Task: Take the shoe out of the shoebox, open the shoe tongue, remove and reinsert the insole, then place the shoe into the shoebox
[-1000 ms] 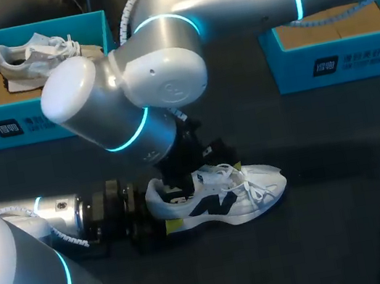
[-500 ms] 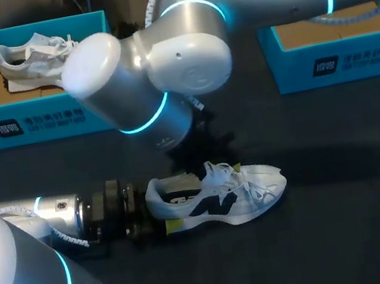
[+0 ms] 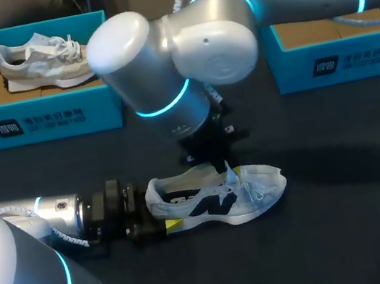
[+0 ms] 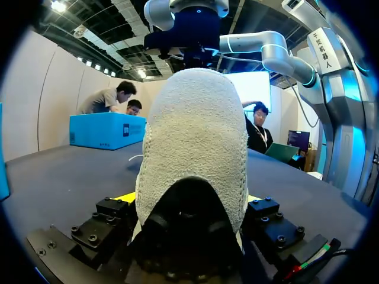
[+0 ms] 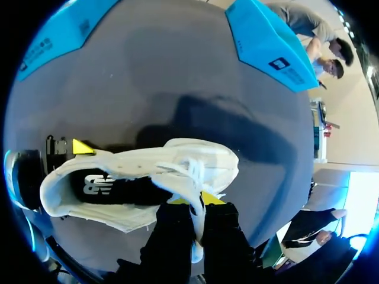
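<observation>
Rightward over the worktop (image 3: 339,233) the right arm (image 3: 181,48) has swung since a second ago, uncovering more of the open shoebox (image 3: 39,121) at the far left, where a second sneaker (image 3: 35,59) lies. The left arm (image 3: 41,216) lies low at the near left. Another blue box (image 3: 338,61) sits far right. Between the boxes, nearer, the white sneaker (image 3: 214,196) stands on its sole, toe rightward. The left jaws clamp its heel from both sides; the right jaws, above, are nearly closed, pinching its tongue (image 5: 195,222).
</observation>
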